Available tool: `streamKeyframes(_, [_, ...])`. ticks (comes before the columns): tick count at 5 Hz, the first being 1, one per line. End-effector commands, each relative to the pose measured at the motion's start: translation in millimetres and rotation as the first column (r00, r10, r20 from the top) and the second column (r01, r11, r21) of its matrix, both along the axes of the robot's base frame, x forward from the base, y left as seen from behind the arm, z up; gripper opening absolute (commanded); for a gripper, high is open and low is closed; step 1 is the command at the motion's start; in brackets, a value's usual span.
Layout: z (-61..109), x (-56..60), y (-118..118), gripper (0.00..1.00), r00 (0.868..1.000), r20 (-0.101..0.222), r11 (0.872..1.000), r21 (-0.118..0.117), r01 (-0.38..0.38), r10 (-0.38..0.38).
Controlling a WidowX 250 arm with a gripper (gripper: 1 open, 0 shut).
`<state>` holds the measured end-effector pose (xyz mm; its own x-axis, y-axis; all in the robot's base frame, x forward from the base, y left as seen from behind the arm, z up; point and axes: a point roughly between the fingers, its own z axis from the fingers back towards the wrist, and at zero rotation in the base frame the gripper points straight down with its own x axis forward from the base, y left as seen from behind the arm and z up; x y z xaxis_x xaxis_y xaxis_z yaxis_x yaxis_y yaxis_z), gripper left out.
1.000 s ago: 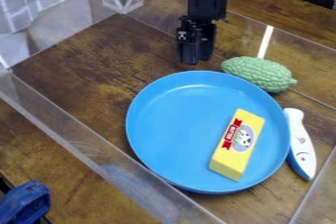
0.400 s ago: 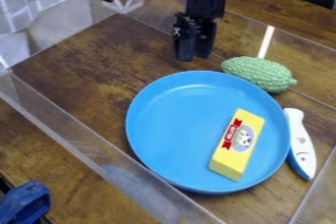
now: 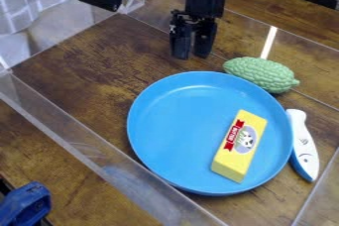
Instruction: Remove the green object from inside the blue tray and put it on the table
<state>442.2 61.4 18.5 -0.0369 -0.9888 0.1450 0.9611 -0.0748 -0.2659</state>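
"One pale green bitter gourd (image 3: 263, 74), knobbly and oval: where is it?"

"On the brown wood-grain table (image 3: 99, 56), just outside the far right rim of the round blue plate (image 3: 172, 121), though I cannot tell whether it touches that rim. A yellow block with a red-and-white label (image 3: 240, 146) lies inside the plate."

"And the black gripper (image 3: 192, 52)?"

"Beyond the plate, pointing down, its jaws apart with nothing between them. From them, the gourd lies to the right and nearer the viewer, a short way off. Its long axis runs from upper left to lower right, one end towards the jaws."

"So what comes next?"

"The placing looks finished to me; the arm probably need only withdraw, away from that near end, so as not to nudge the gourd"
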Motion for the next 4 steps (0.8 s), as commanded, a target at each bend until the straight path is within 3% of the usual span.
streamKeyframes(1, [-20.1,-6.6,26.1,1.0,0.999,-0.032,1.0,0.007,-0.019,0.02])
streamKeyframes(4, [-20.7,-7.1,22.5,1.0,0.997,-0.035,0.998,-0.003,0.066,-0.066])
